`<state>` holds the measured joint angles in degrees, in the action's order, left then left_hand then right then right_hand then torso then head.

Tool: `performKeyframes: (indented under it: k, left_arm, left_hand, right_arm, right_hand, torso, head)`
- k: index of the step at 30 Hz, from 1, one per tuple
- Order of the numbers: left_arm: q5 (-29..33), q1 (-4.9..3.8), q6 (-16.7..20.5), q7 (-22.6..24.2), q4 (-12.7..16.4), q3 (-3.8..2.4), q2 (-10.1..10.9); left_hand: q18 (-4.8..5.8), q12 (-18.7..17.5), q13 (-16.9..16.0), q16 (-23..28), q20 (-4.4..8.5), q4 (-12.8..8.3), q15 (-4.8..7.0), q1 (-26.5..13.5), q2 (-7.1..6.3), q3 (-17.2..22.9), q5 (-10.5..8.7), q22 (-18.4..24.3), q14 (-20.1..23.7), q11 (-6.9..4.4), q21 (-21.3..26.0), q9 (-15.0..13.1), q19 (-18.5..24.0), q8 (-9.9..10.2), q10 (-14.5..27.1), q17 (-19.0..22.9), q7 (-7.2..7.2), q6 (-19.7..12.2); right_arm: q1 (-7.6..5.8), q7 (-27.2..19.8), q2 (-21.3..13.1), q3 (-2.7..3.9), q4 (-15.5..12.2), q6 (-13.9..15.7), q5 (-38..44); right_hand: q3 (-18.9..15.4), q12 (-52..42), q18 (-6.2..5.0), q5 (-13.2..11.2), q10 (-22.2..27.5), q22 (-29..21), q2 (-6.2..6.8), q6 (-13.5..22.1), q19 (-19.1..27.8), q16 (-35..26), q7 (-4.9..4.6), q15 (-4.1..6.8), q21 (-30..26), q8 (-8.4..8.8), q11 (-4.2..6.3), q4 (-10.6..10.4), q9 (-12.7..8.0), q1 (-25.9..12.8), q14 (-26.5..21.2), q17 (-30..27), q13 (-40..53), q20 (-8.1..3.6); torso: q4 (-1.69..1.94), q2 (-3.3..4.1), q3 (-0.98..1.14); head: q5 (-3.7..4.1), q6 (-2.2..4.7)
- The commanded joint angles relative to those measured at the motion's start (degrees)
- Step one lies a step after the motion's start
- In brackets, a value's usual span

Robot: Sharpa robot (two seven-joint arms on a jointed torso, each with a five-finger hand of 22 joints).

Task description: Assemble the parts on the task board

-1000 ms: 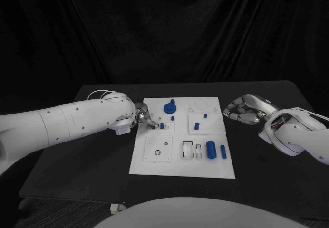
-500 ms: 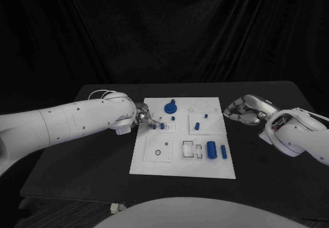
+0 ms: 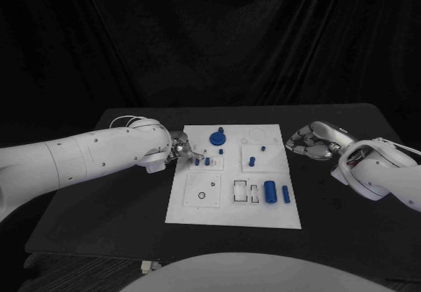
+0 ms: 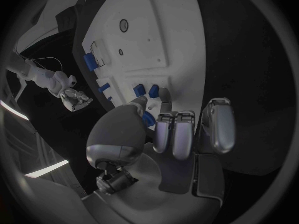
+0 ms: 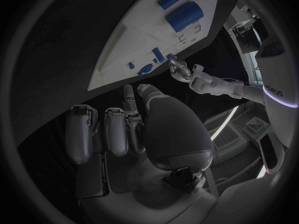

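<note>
The white task board (image 3: 232, 210) lies mid-table. My left hand (image 3: 182, 150) hovers at its left edge with fingers curled, just beside two small blue pegs (image 3: 202, 161) standing in a small plate. In the left wrist view the thumb and fingers show empty, close to those pegs (image 4: 146, 90). My right hand (image 3: 309, 141) hangs off the board's right edge, fingers curled in on nothing (image 5: 124, 129). A blue knob (image 3: 216, 138), a short peg (image 3: 252, 161), a thick cylinder (image 3: 270, 190) and a thin rod (image 3: 286, 194) sit on the board.
The black table (image 3: 105, 207) runs wide on both sides of the board. A ring-shaped hole (image 3: 202, 196) and rectangular slots (image 3: 240, 191) mark the board's near half. A black curtain closes off the back.
My left hand's fingers have drawn back slightly from the two pegs. The right hand has not moved.
</note>
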<state>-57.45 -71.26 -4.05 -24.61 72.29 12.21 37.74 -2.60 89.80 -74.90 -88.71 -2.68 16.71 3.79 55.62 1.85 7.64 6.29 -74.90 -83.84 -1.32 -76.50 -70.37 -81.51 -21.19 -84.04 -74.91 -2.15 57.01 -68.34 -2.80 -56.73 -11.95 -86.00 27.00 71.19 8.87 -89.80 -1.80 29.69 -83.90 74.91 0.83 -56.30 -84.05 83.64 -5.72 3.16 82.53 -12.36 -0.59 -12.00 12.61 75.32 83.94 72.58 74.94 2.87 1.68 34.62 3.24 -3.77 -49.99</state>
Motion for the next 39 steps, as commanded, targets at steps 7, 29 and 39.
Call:
performKeyframes:
  k: [7, 29, 39]
  left_arm:
    - [-4.4, -1.87, 18.3, 12.5, 1.3, -0.07, 1.9]
    - [-40.9, 0.16, 26.1, 41.9, -9.0, -0.05, -5.4]
    - [-45.6, 0.99, 23.8, 43.7, -12.6, -0.07, -8.8]
  left_hand:
    - [-0.7, -1.5, -13.4, 0.6, 0.38, -0.1, 0.26, 1.4, -2.07, -6.8, 2.06, -10.7, -4.1, -0.18, -0.1, -5.9, -0.2, -6.2, -4.3, -11.9, 0.04, -5.3]
    - [-2.87, -73.2, 57.1, 17.2, -3.09, -11.0, -1.56, 25.5, -4.35, -0.7, 0.19, -7.3, 15.3, 0.26, 10.4, 50.4, 6.4, 17.8, 57.2, 21.3, 8.84, -24.6]
    - [-3.08, -75.0, 62.4, 17.9, -2.89, -9.2, -1.31, 25.6, -6.84, 0.9, -1.19, -7.1, 16.7, -0.71, 13.3, 53.0, 6.6, 17.0, 54.0, 24.8, 7.85, -18.2]
  right_arm:
    - [0.15, 1.1, 0.0, 0.03, 0.1, -0.4, 0.0]
    - [0.58, 1.0, 0.2, 0.04, 0.3, -0.6, 0.0]
    - [0.63, 1.0, 0.6, 0.04, 0.5, -0.8, 0.0]
  right_hand:
    - [0.4, -0.2, -0.32, 0.3, -6.1, 12.3, -0.02, 0.3, -2.0, -0.2, 0.08, -0.23, -0.4, 0.34, -0.46, -0.1, 0.1, 0.4, 3.0, -0.1, 15.1, 0.46]
    - [0.4, -0.2, -0.32, 0.3, -6.1, 12.3, -0.02, 0.3, -2.0, -0.2, 0.08, -0.23, -0.4, 0.34, -0.46, -0.1, 0.1, 0.4, 3.0, -0.1, 15.1, 0.46]
    - [0.4, -0.2, -0.32, 0.3, -6.1, 12.3, -0.02, 0.3, -2.0, -0.2, 0.08, -0.23, -0.4, 0.34, -0.46, -0.1, 0.1, 0.4, 3.0, -0.1, 15.1, 0.46]
  torso:
    - [0.02, 0.01, -0.02]
    - [0.01, 0.1, -0.05]
    - [-0.02, 0.06, -0.03]
  head:
    - [-0.02, -0.01]
    - [0.03, -0.01]
    - [-0.11, -0.01]
